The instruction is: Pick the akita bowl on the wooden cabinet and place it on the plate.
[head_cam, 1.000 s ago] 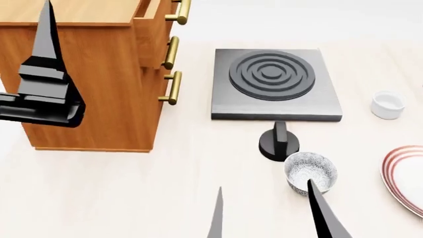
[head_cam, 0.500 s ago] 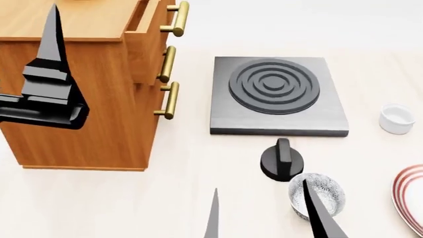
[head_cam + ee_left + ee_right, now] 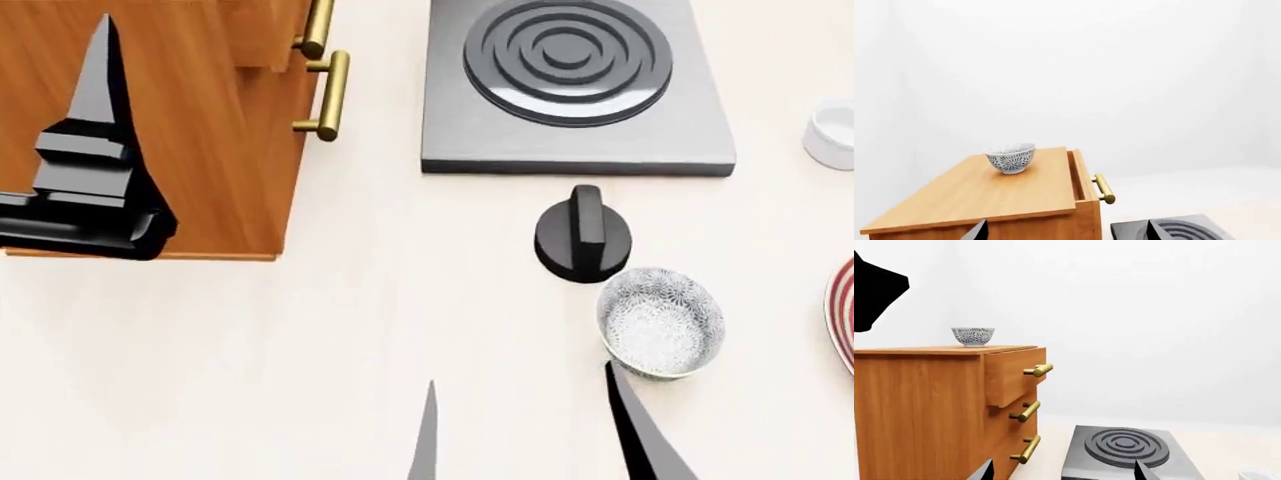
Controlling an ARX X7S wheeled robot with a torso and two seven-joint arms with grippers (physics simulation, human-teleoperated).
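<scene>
The akita bowl (image 3: 1011,157), white with blue patterning, stands upright on top of the wooden cabinet (image 3: 987,195), toward its far end. It also shows small in the right wrist view, the bowl (image 3: 973,336) sitting on the cabinet (image 3: 921,410). In the head view the cabinet (image 3: 200,120) shows only its side, and its top and bowl are out of view. My left gripper (image 3: 1066,232) is open and empty, short of the cabinet's near edge. My right gripper (image 3: 521,400) is open and empty over the table. The plate (image 3: 843,310) peeks in at the right edge.
A grey square stove plate (image 3: 574,90) lies right of the cabinet, with a black knob (image 3: 583,235) before it. A second speckled bowl (image 3: 661,322) sits on the table by my right gripper's finger. A small white cup (image 3: 834,135) stands far right. Brass handles (image 3: 324,95) jut from the drawers.
The head view has dipped down, so the cabinet top slid out of sight and the stove rose in the picture. Both grippers stay open and hold nothing.
</scene>
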